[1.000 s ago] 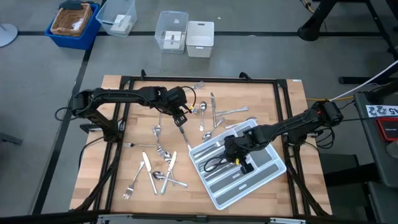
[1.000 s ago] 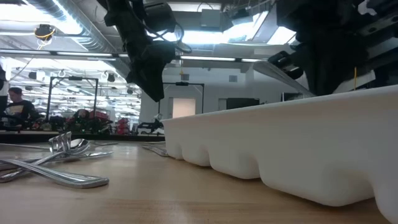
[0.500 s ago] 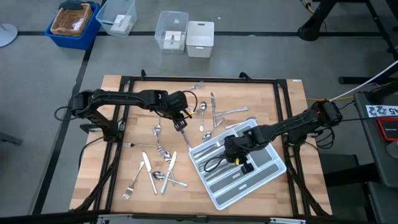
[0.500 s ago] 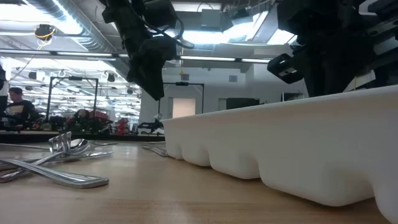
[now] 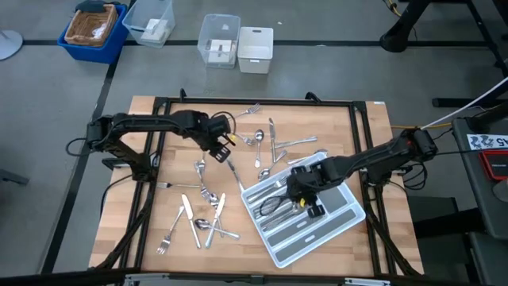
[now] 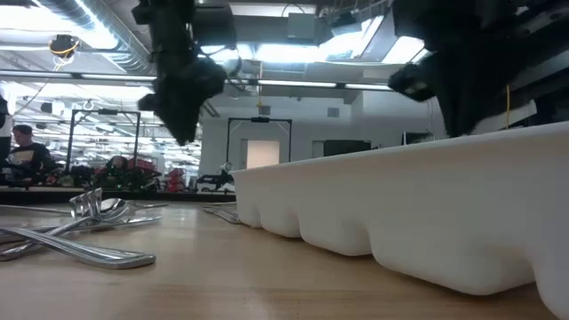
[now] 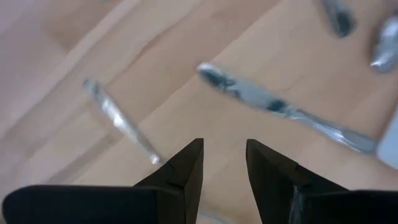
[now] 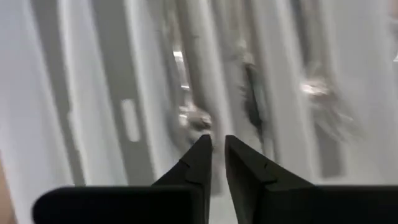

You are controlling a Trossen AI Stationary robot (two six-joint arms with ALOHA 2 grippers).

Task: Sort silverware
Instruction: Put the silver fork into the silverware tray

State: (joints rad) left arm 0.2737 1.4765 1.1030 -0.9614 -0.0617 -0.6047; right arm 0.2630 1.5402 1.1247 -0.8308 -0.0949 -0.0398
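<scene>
- High view: straight down from well above, taking in the whole wooden table [image 5: 159, 199] and floor around it.
- Low view: at tabletop height, level across, very near the white tray [image 6: 427, 222], room beyond.
- Left wrist view: close above bare wood and a knife [image 7: 273, 106].
- Right wrist view: close over tray compartments.
- Shared: tray, scattered silverware [image 5: 202, 214].

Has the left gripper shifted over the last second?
Yes. In the high view the left gripper has pulled back toward the table's far-left side, away from the tray, which has stayed put.
</scene>
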